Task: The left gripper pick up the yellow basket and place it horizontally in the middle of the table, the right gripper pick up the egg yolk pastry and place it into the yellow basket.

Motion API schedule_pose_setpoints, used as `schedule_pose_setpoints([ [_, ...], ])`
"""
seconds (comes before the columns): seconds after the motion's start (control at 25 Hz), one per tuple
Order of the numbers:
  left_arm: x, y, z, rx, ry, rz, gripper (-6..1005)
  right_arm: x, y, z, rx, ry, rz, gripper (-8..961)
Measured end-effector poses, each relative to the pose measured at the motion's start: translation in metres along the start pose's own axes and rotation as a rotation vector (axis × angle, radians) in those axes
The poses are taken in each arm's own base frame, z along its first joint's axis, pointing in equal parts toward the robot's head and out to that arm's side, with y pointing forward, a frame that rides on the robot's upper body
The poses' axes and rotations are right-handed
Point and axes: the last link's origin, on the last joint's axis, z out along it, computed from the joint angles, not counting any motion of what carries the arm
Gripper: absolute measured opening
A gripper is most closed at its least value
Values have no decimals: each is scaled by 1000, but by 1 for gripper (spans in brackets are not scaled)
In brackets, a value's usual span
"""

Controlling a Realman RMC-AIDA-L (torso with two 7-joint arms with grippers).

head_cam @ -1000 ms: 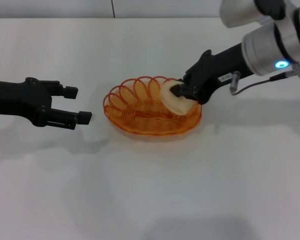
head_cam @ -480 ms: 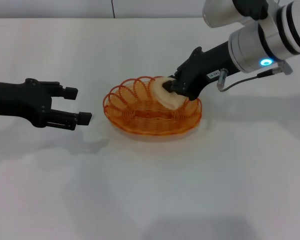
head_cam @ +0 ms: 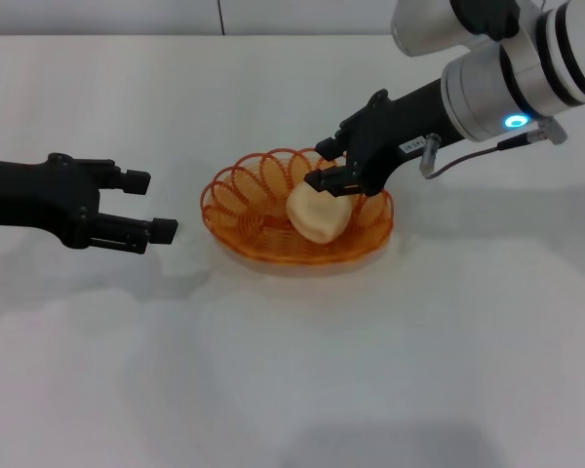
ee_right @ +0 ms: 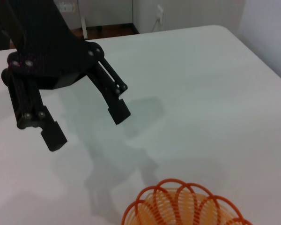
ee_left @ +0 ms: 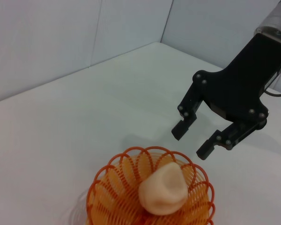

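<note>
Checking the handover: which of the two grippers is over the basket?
The right gripper, opening just above the egg yolk pastry in the yellow basket; the left gripper is off to its side.

Grey wall panels [ee_left: 61, 42] behind, wall socket [ee_right: 159, 10].

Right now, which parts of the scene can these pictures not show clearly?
- Head view: the egg yolk pastry hides part of the yellow basket floor; the right pincer overlaps the back rim.
- Left wrist view: the basket's near side is cut off by the edge.
- Right wrist view: the pastry is out of frame; only the basket rim and the left pincer show.
</note>
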Motion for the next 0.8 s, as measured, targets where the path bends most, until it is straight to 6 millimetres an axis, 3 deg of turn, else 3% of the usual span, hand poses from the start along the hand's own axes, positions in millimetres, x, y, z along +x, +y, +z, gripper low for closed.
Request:
schedule_pose_setpoints([
  [0.16,1,0,0,0,10,3,874,3,1,-7,16,-18,4,243],
  [0.36,2,-3,-6,23,39,10,874,19,5,-31,76,-87,30,476],
  [0.6,-4,-4,-18,59,89,31,874,61,19,-65,105,-227,102,681],
  [0.8,-13,0,-24,69,135,52,874,80,32,-78,79,-305,111,856],
])
